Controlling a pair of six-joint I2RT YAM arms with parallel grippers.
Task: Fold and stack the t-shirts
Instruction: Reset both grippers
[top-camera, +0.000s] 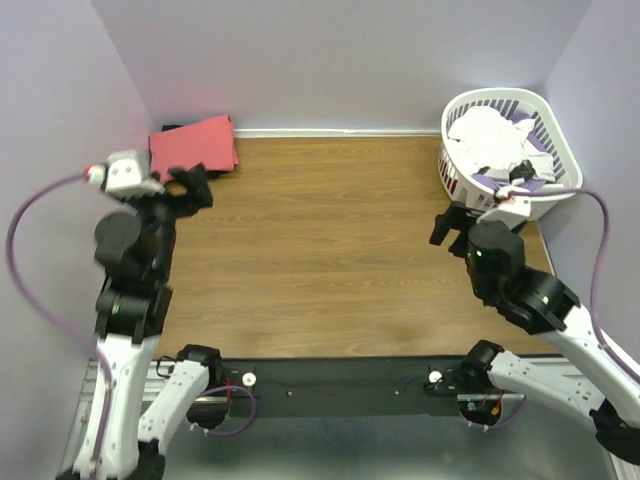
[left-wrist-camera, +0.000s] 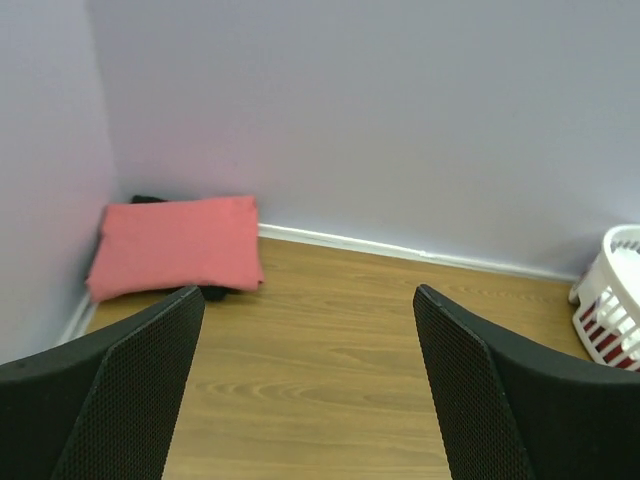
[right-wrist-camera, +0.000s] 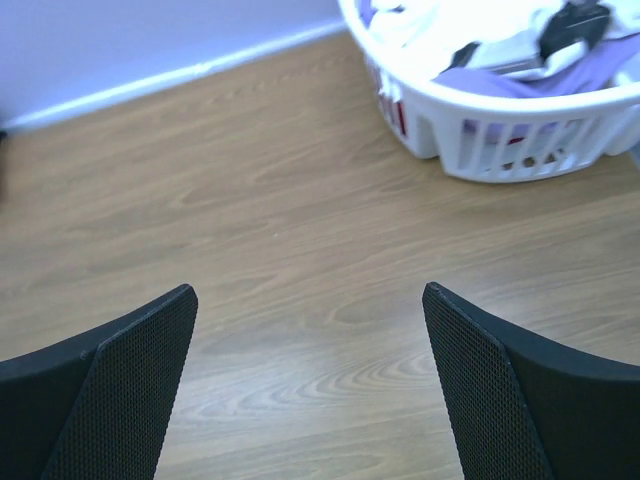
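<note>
Over the table (top-camera: 320, 250), left hand (top-camera: 192, 186) and right hand (top-camera: 447, 226) hover spread wide.

Black t-shirt (left-wrist-camera: 215, 293) mostly beneath coral-red t-shirt (left-wrist-camera: 175, 245)

Robot test cell in a lab.
Two white-and-black robot arms (top-camera: 130, 300) trailing purple cables (top-camera: 13, 245) are bolted to a black rail (top-camera: 340, 375) at a wood-grain bench (top-camera: 320, 250) boxed in by plain lilac walls (top-camera: 340, 60); a white slatted plastic basket (top-camera: 500, 95) of clothes and a folded coral-red t-shirt (top-camera: 195, 145) sit on it.
</note>
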